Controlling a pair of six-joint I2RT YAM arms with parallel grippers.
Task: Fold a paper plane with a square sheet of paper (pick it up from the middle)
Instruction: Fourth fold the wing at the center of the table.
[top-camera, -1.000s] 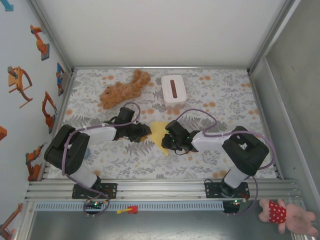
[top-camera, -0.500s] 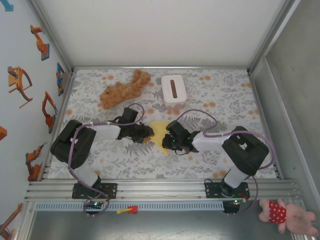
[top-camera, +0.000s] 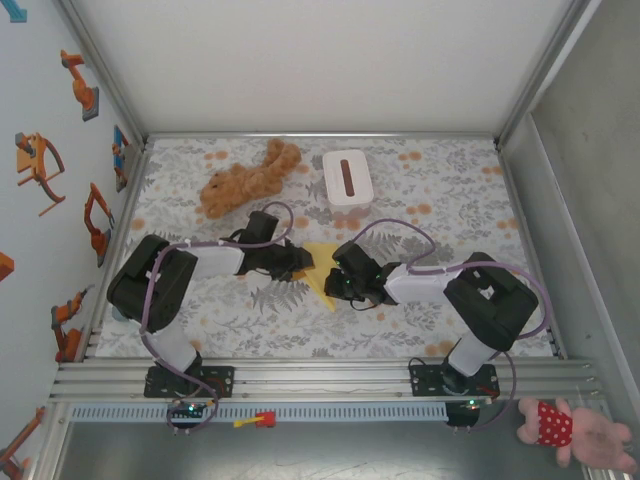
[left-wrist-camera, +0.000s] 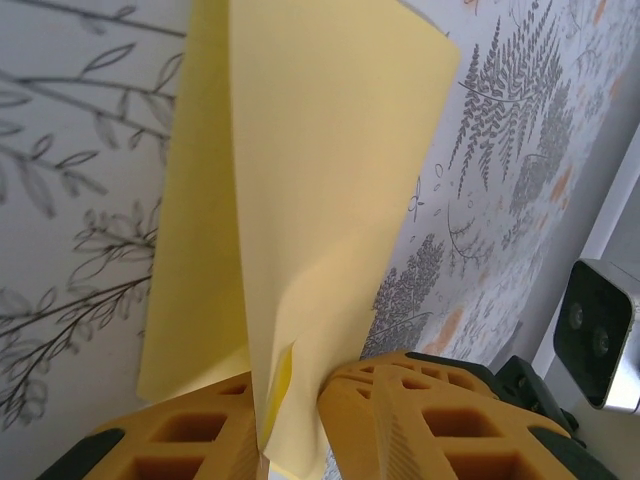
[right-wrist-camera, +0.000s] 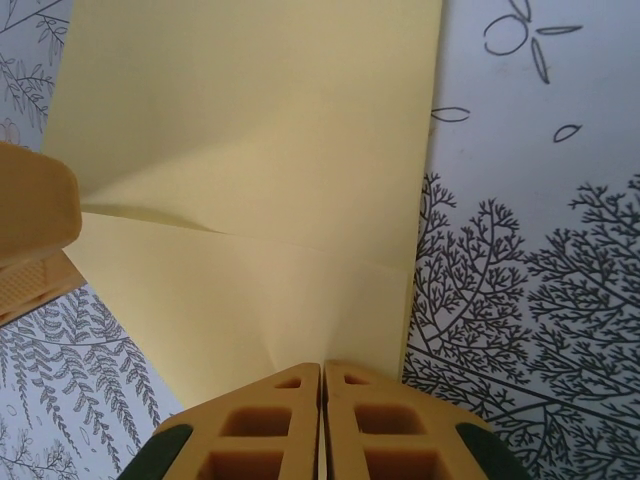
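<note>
Two grippers on one square sheet of paper (top-camera: 322, 270), mid-table between the arms, part lifted off the floral table cover (top-camera: 450, 200).

Sheet status: pale yellow, already multi-layer. Left wrist view shows the sheet (left-wrist-camera: 300, 220) standing up as overlapped flaps. Right wrist view shows the sheet (right-wrist-camera: 250, 190) with one sharp crease running across and a fainter one toward the near edge. From above it reads as a rough triangle.

Left gripper (top-camera: 298, 262): jaws part open around the sheet's layered edge (left-wrist-camera: 292, 425), not yet closed on it. Right gripper (top-camera: 336, 280): jaws pressed together on the opposite edge (right-wrist-camera: 322, 400). A left finger (right-wrist-camera: 30, 235) sits at the sheet's far side in the right wrist view.

Progress, my read: early-to-mid. First folds are in, nothing plane-shaped yet. No pointed nose, no clear centre crease with wings. Remaining: nose folds, centre fold, wings, flattening.

Surroundings: brown plush toy (top-camera: 245, 178) and white box with brown slot (top-camera: 347, 176) lie further back, well apart from the sheet. Pink plush toy (top-camera: 575, 430) is off the table, near right.

Obstruction: nothing between the grippers and the sheet. Main risk is the two wrists crowding each other.
</note>
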